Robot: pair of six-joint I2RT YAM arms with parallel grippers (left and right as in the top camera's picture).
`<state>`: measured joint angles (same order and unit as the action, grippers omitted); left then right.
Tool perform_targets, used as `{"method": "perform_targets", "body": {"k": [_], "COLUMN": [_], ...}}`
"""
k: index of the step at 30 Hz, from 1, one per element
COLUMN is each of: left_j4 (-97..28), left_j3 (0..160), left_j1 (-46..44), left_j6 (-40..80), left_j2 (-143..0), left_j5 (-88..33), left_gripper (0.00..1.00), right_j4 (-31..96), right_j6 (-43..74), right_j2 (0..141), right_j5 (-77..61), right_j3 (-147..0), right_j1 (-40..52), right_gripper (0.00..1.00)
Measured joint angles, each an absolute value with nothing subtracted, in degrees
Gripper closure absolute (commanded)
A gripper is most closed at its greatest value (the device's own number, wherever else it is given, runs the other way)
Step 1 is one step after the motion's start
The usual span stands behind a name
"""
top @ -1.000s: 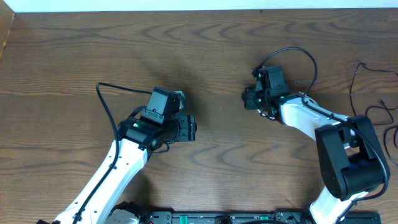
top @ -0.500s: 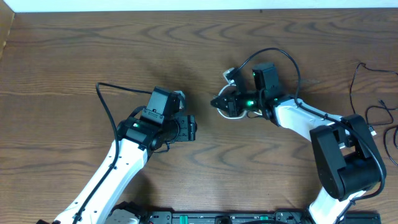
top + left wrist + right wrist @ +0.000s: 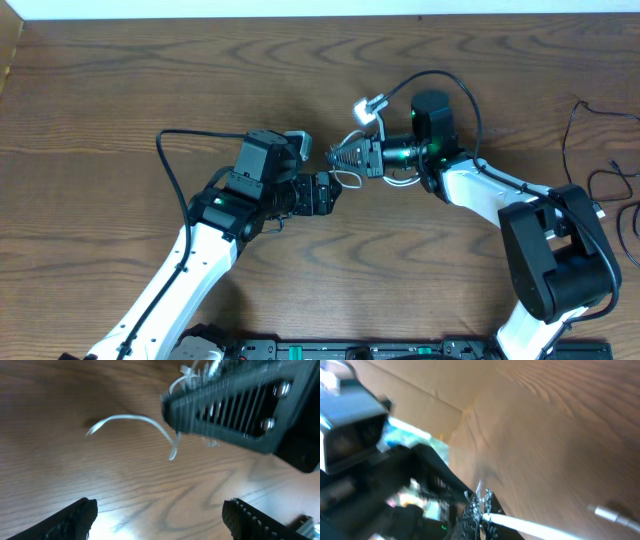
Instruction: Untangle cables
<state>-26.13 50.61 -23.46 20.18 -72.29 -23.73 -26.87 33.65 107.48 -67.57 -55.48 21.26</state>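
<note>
Left gripper (image 3: 334,192) wide — right gripper (image 3: 333,157) tight

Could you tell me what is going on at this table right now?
The right claw is shut on a white cable, whose loose end curls out over the wooden table. The left claw is open and empty, facing the right one from close by. It has not gripped the cable.

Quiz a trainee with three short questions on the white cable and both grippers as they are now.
1. True or false: the white cable lies untouched on the table.
2. Which one holds the white cable? A) left gripper B) right gripper C) neither
3. Fill in: the left gripper's jaws stand ____.
Key: 1 false; 2 B; 3 open.
</note>
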Motion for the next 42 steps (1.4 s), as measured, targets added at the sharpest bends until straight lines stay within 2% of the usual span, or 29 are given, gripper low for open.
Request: {"method": "perform_targets", "body": {"k": [11, 16, 18, 20, 23, 25, 26, 27, 31, 34, 37, 42], "left_j4": [-19.49, -15.66, -14.83, -14.46, -14.55, -15.14, -15.68, -16.82, -22.2, -24.43, -24.8, -25.41], "left_j3": [50.61, 50.61, 50.61, 50.61, 50.61, 50.61, 50.61, 50.61, 50.7, 50.7, 50.7, 50.7], "left_j1": [-23.49, -23.46, -23.49, -23.49, -23.49, -23.49, -23.46, -23.46, -23.46, -23.46, -23.46, -23.46], "left_j6": [20.18, 20.47, 20.49, 20.53, 20.75, 20.6, 20.73, 20.78, 20.75, 20.73, 20.27, 17.58], "left_j2": [-72.29, -72.29, -72.29, -72.29, -72.29, -72.29, -72.29, -72.29, -72.29, -72.34, -72.34, -72.34], "left_j5": [-25.65, -25.82, -25.85, -25.89, -26.06, -26.28, -26.28, -26.28, -24.91, -22.13, -20.58, -19.22], "left_gripper": [0.17, 0.36, 0.51, 0.71, 0.92, 0.92, 0.92, 0.92, 0.93, 0.92, 0.92, 0.93], "right_j4": [-52.9, -59.4, -61.01, -62.5, -63.66, -63.64, -63.53, -62.87, -50.76, -25.39, -9.76, 3.44], "right_j6": [62.74, 71.48, 74.52, 76.71, 78.24, 78.54, 78.06, 76.97, 69.38, 59.33, 51.22, 34.04], "right_j2": [106.98, 106.96, 106.96, 106.96, 106.96, 106.96, 106.96, 106.91, 106.56, 105.86, 105.84, 105.89], "right_j5": [-68.53, -68.73, -68.88, -69.1, -69.14, -69.1, -69.04, -69.06, -68.77, -65.69, -60.07, -48.93], "right_j3": [-55.53, -55.53, -55.53, -55.53, -55.53, -55.53, -55.53, -55.53, -55.64, -56.21, -55.81, -55.61], "right_j1": [22.0, 23.79, 24.53, 25.02, 25.04, 24.99, 24.99, 24.99, 24.95, 24.99, 24.99, 24.93], "right_gripper": [0.99, 0.99, 0.99, 0.99, 0.93, 0.83, 0.63, 0.62, 0.6, 0.61, 0.57, 0.51]}}
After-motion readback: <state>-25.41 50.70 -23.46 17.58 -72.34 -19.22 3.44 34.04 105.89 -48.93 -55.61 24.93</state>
